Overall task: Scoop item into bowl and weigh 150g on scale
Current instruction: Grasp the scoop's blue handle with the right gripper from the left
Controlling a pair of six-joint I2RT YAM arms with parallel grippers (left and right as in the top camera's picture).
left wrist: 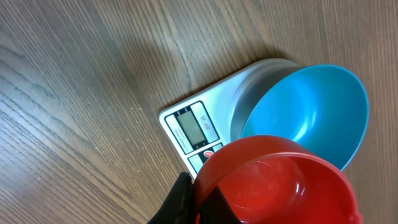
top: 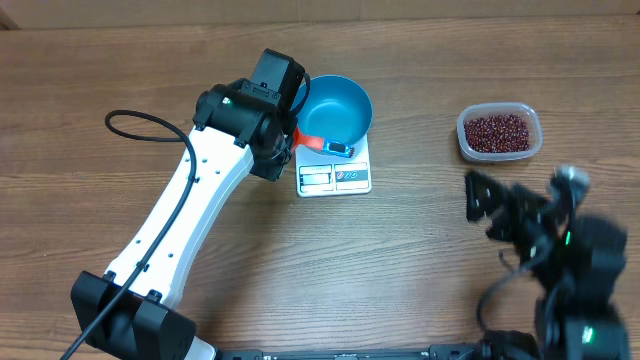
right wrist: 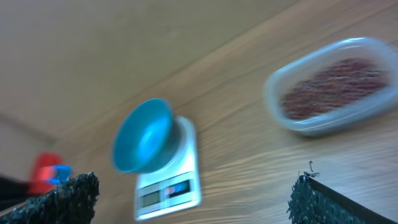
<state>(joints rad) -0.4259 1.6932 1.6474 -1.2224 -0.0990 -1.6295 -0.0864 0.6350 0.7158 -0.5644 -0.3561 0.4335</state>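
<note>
The left tool [left wrist: 196,204] is clamped narrow on a glossy red plastic scoop [left wrist: 280,186]. The scoop's round rim hangs just beside the near edge of the bowl [left wrist: 311,112]; whether they touch is unclear. The bowl is smooth, deep and blue. It sits on the white square scale [top: 334,178], covering its rear and leaving the display strip along the front edge showing. Bare wood-grain desk [top: 420,260] runs between the scale and the clear, round-cornered tub [top: 463,140], well apart to the right, which holds the dark red-brown beans [top: 498,131]. The right tool [right wrist: 193,202], blurred, has its fingers spread wide near the desk's front right.
</note>
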